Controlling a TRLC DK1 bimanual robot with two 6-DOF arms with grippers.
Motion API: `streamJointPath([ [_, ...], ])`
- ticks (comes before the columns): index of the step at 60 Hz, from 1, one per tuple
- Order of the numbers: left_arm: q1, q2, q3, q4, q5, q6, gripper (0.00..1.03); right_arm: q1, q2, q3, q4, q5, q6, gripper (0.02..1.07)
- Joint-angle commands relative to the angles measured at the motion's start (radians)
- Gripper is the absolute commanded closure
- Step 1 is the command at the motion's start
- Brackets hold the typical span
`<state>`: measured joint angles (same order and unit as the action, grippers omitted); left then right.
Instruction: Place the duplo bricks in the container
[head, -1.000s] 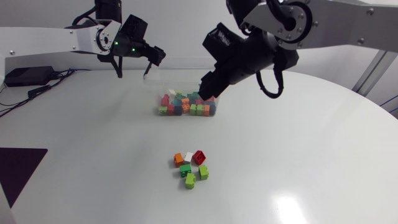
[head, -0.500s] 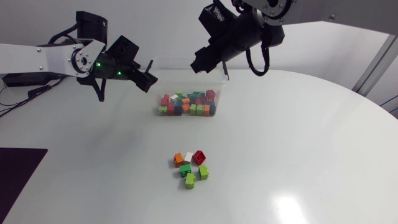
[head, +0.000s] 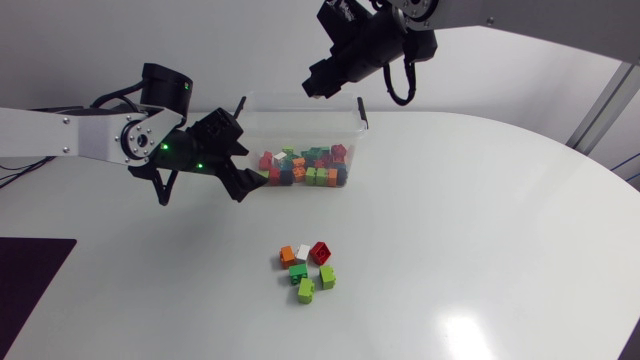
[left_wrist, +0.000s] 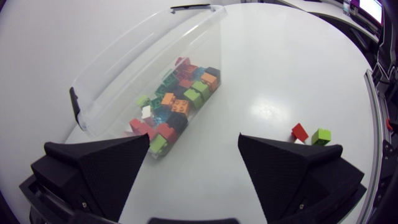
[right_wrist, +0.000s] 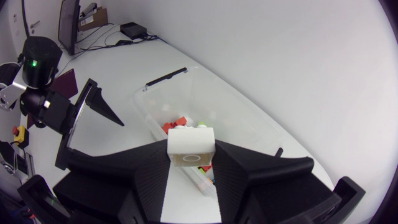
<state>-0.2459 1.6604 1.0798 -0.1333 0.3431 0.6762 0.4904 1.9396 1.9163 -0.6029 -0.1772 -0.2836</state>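
Two arms flank the table (head: 480, 220). At left, our left gripper (head: 250, 180) hangs with its fingers spread wide and nothing between them, just beside the near-left corner of the clear container (head: 300, 112). The container lies at the gripper's 2 o'clock and already holds a heap of bricks (head: 300, 168). Six loose duplo bricks (head: 307, 268) sit bunched on the table well apart from the container, at about 5 o'clock from that open gripper, which we judge the nearer of the two to them. From its wrist camera only a red brick (left_wrist: 300, 131) and a green brick (left_wrist: 321, 136) of the bunch show, off beside one finger. At right, our right gripper (head: 320, 82) is raised at the container's 12 o'clock, its fingers pinching a white brick (right_wrist: 191, 144) from two sides. The container's open mouth lies below and just ahead of those fingers, so we judge the release turns on a short carry forward over the rim.
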Motion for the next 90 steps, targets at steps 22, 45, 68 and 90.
streamJointPath([
  [22,-0.047,-0.039,-0.13,-0.089,0.057,0.212,0.04,-0.041,0.165,0.187,0.0,-0.03,0.034,0.78],
  [45,-0.101,-0.014,-0.181,-0.181,0.074,0.339,0.05,-0.073,0.378,0.486,-0.103,-0.038,0.064,0.37],
  [68,-0.165,0.082,-0.158,-0.189,0.074,0.327,0.05,-0.069,0.265,0.346,-0.121,-0.033,0.058,0.06],
  [90,-0.208,0.164,-0.1,-0.201,0.022,0.275,0.06,-0.058,0.036,-0.005,-0.04,-0.033,0.035,0.06],
])
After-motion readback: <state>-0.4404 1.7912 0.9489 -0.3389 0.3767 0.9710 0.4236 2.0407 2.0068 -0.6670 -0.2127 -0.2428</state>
